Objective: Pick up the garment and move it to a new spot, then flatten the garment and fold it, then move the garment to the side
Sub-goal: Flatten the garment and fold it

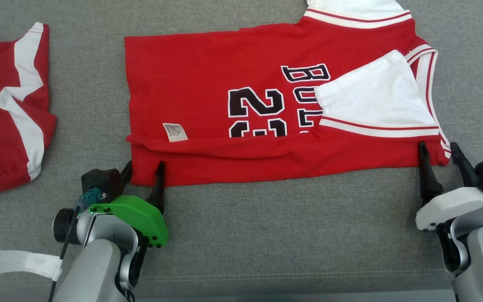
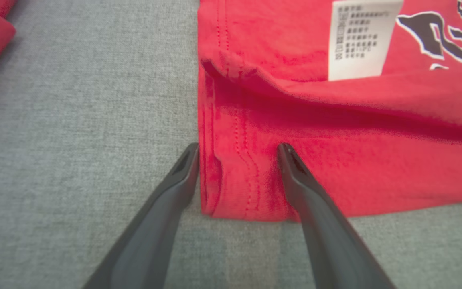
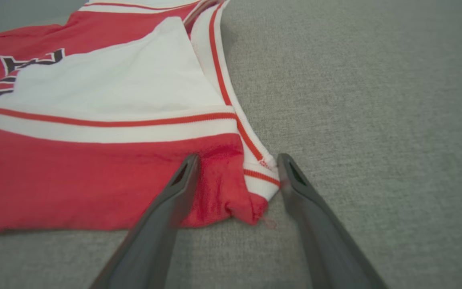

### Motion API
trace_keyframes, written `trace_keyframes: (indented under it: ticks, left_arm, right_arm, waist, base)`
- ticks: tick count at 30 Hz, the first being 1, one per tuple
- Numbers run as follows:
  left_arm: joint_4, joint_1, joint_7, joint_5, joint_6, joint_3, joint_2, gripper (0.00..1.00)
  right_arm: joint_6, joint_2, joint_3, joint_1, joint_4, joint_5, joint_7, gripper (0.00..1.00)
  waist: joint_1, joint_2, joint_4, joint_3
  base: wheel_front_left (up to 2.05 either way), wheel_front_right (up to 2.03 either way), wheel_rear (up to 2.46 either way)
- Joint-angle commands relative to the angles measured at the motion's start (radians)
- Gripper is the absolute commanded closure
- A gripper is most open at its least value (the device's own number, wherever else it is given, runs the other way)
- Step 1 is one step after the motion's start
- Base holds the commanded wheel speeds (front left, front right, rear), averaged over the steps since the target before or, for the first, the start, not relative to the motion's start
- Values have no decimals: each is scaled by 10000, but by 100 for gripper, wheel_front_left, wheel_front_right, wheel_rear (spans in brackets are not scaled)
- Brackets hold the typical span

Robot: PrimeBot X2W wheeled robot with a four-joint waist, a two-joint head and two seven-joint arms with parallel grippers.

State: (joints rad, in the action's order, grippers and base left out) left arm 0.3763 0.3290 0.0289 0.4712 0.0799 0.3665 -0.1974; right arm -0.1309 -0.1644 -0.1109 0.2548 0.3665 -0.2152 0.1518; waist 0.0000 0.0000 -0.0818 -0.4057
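Both open, left gripper (image 1: 145,164) and right gripper (image 1: 438,145) straddled near corners of the red jersey (image 1: 208,75); shallow pinch risked grabbing one layer, skewing fold.

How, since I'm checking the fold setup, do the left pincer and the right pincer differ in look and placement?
The left pincer wears a green cover; the right pincer wears a white cover. The left pincer straddles the plain red hem corner of the jersey; the right pincer straddles the trimmed corner, striped white and red. Both stand open at the jersey's near edge.
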Motion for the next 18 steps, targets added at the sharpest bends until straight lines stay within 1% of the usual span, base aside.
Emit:
trace_keyframes:
  ticks: [1, 2, 3, 4, 7, 10, 16, 17, 18]
  left_arm:
    - [348, -71, 340, 43, 27, 94, 4, 15]
    - [353, -95, 429, 80, -9, 132, 4, 38]
    - [335, -158, 549, 241, -103, 140, 59, 100]
    - [321, -223, 669, 258, -134, 184, 57, 100]
    - [20, -425, 710, 330, -127, 181, -19, 100]
    - [-419, -615, 590, 366, 34, 45, -194, 100]
    - [-1424, -967, 729, 299, 225, -117, -723, 100]
    - [-1424, -967, 729, 299, 225, -117, -723, 100]
    - [-1603, -1032, 787, 284, 239, -131, -795, 100]
  right_arm:
    - [4, 17, 30, 29, 229, -29, -173, 0]
    - [4, 46, 97, 65, 288, -87, -231, 7]
    - [4, 54, 148, 87, 322, -120, -252, 59]
    - [4, 66, 199, 94, 342, -182, -287, 100]
    - [10, 72, 222, 56, 281, -390, -334, 100]
    - [15, 17, 159, -153, -9, -593, -282, 100]
    - [13, 138, -153, -966, -1139, -828, -486, 100]
    - [13, 138, -153, -966, -1139, -828, -486, 100]
    - [13, 165, -207, -1153, -1395, -828, -560, 100]
  waist:
    - [0, 0, 0, -54]
    - [0, 0, 8, -70]
    - [0, 0, 17, -84]
    - [0, 0, 23, -94]
    - [0, 0, 33, -105]
    - [0, 0, 6, -75]
    - [0, 0, -117, 69]
    - [0, 0, -117, 69]
    - [0, 0, -133, 94]
  base:
    - [0, 0, 0]
    - [0, 0, 0]
    - [0, 0, 0]
    - [0, 0, 0]
    - [0, 0, 0]
    - [0, 0, 0]
    - [0, 0, 0]
    - [0, 0, 0]
    - [0, 0, 0]
